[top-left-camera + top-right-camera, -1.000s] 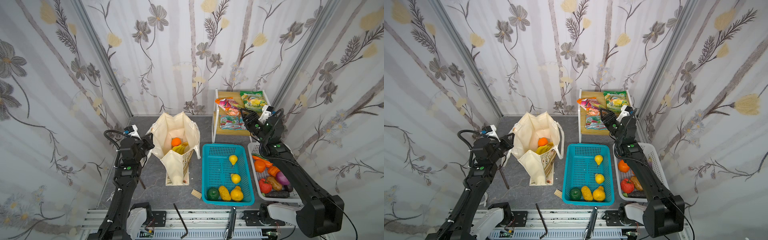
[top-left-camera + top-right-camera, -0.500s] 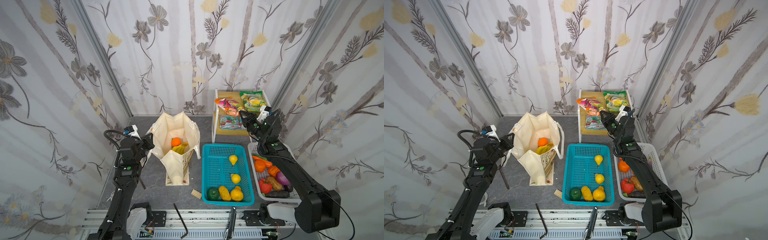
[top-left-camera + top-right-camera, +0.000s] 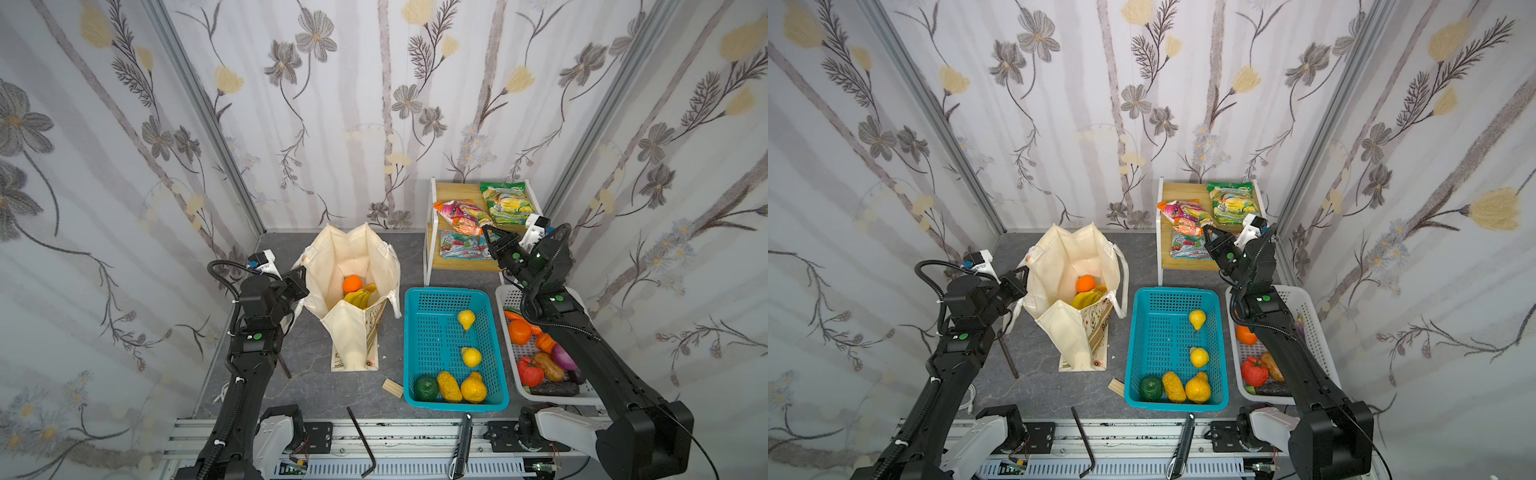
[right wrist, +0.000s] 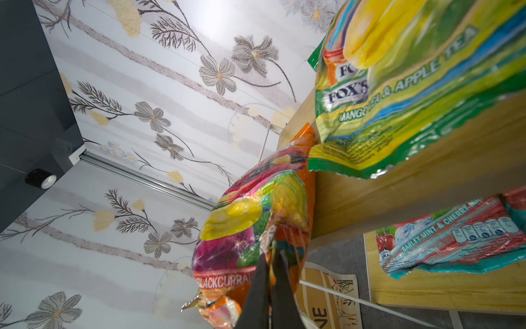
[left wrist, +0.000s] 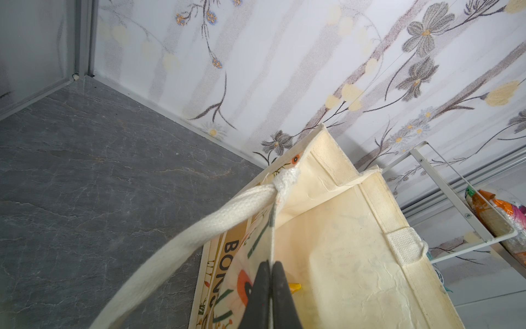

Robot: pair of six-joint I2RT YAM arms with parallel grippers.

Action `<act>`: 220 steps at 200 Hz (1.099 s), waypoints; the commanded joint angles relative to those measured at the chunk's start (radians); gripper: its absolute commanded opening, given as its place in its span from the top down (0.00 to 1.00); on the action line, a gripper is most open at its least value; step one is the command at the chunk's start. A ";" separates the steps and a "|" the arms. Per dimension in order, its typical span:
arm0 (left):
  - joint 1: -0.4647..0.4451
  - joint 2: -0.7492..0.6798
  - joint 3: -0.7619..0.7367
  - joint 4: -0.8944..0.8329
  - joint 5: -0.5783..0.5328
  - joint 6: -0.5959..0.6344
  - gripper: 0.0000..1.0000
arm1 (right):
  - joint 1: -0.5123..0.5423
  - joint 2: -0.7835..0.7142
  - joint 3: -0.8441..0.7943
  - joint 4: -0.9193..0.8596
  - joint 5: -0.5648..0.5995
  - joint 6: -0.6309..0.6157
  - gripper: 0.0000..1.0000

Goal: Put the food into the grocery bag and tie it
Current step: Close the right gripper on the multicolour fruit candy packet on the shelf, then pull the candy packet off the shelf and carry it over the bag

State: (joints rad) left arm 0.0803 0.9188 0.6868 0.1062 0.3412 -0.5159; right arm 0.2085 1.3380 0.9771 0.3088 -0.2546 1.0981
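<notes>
The right gripper [image 4: 273, 255] has snapped shut since a moment ago. Its jaws now pinch the edge of the orange packet [image 4: 250, 228], which reads BLACKCURRA. Its arm stretches out to the wooden shelf [image 3: 457, 191] at 1 o'clock on the table. There the green packet [image 4: 412, 94] says FOX'S and APPLE TEA, and a teal packet [image 4: 455, 236] says BARLEY MINT & CHERRY. The left gripper [image 5: 271, 263] is closed tight on the rim of the bag [image 5: 341, 256], marked BON, at 10 o'clock. An orange [image 3: 352, 284] and bananas [image 3: 360, 297] lie inside.
</notes>
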 commanded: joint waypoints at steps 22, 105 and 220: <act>0.002 -0.005 0.000 0.044 -0.003 0.001 1.00 | 0.002 0.000 -0.017 0.024 0.005 0.011 0.56; 0.001 -0.009 0.002 0.044 0.001 0.004 1.00 | 0.000 0.054 0.006 0.045 -0.014 0.022 0.50; 0.002 -0.009 0.005 0.044 0.010 0.001 1.00 | 0.007 -0.016 -0.018 0.043 -0.020 0.027 1.00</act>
State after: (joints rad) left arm 0.0803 0.9154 0.6868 0.1036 0.3447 -0.5159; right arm 0.2096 1.3354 0.9535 0.3229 -0.2630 1.1206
